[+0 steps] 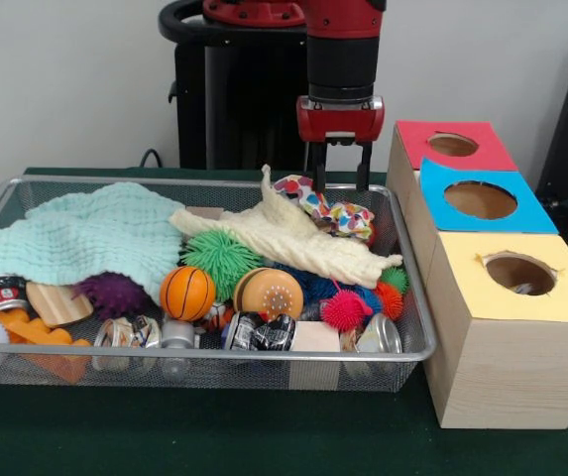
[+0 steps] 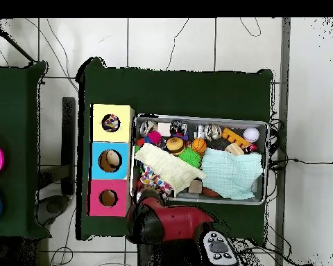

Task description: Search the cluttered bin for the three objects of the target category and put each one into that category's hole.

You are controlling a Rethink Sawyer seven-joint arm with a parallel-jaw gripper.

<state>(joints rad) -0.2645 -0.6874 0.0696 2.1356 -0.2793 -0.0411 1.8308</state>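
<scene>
My gripper [image 1: 341, 182] hangs open at the back right of the wire bin [image 1: 264, 354], with nothing between its fingers. Its tips are just above and behind a polka-dot cloth [image 1: 338, 213]. A cream cloth [image 1: 284, 240] lies across the middle, over a green spiky ball [image 1: 221, 258]. Toward the front are a small basketball [image 1: 186, 293], a burger-like ball [image 1: 268, 293], a pink spiky ball [image 1: 346, 309] and several cans [image 1: 259, 332]. In the overhead view the red arm [image 2: 171, 223] covers the gripper beside the polka-dot cloth [image 2: 155, 181].
A mint cloth [image 1: 85, 236] fills the bin's left half, with a purple spiky ball [image 1: 113, 293] below it. Three boxes stand right of the bin, with holes in red [image 1: 452, 145], blue [image 1: 480, 200] and yellow [image 1: 518, 273] tops. The yellow box [image 2: 112, 123] holds something.
</scene>
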